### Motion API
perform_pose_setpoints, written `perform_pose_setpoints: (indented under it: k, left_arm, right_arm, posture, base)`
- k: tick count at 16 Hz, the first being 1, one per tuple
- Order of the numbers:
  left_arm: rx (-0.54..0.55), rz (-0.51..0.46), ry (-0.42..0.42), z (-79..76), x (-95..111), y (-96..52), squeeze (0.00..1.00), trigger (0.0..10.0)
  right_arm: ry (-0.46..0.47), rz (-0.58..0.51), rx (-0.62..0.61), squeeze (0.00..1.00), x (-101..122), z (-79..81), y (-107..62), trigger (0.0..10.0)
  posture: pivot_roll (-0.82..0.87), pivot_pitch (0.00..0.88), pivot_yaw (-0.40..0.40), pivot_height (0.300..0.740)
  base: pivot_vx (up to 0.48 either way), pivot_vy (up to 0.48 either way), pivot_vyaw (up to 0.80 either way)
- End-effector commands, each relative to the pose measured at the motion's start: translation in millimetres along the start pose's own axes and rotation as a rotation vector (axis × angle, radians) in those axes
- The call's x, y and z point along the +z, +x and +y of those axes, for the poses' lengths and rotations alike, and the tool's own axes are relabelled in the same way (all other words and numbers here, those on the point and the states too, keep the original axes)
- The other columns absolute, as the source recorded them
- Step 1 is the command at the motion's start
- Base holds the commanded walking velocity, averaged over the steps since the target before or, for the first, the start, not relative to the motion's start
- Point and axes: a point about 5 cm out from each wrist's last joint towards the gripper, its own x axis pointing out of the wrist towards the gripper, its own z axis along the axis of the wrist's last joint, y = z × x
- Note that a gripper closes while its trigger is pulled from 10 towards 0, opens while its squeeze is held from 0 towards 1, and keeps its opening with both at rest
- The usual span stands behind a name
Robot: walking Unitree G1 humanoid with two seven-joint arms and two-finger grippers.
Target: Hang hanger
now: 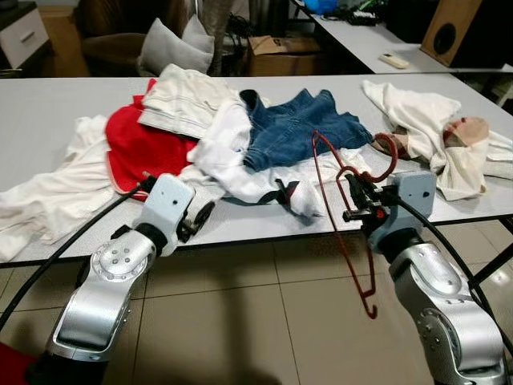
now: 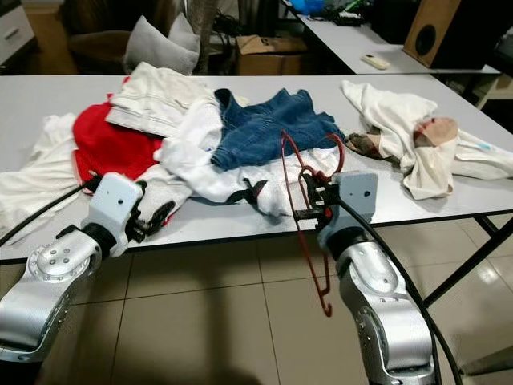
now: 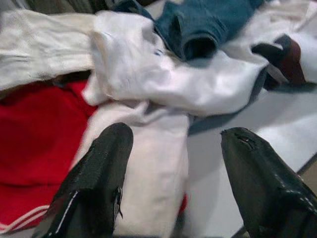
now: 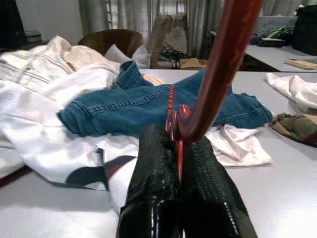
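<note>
While the right tool clamps the red hanger at the counter edge beside the jeans, pickup looks done. No rail is visible, so hanging remains; the left tool gapes wide, empty.

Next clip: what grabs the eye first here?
The thin red wire hanger, pinched in the right gripper at the table's near edge, dangles toward the tiled floor. Behind it, a heap of clothes covers the grey table: blue denim garment, red cloth, white shirts. The left gripper hovers open over them.
</note>
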Motion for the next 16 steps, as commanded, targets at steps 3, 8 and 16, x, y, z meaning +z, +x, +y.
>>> perform_pose_setpoints:
  k: [3,8,16]
  left_arm:
    - [-0.036,0.041,0.021,-1.4,-9,0.0,0.37,10.0]
    - [0.032,0.105,0.252,11.2,-21,14.2,0.0,10.0]
    - [0.157,0.115,0.363,31.1,-31,24.9,0.0,0.0]
  right_arm:
    - [-0.014,-0.001,-0.013,0.0,2,-3.4,-2.4,10.0]
    - [-0.033,-0.003,-0.003,0.0,1,-0.1,-0.9,10.0]
    - [-0.044,-0.013,0.0,0.0,-1,2.9,-0.7,10.0]
  posture:
    - [-0.12,0.0,-0.03,0.74]
    - [-0.12,0.0,-0.015,0.74]
    - [-0.12,0.0,-0.004,0.74]
  base:
    - [0.0,0.0,0.0]
    - [0.0,0.0,0.0]
    - [0.0,0.0,0.0]
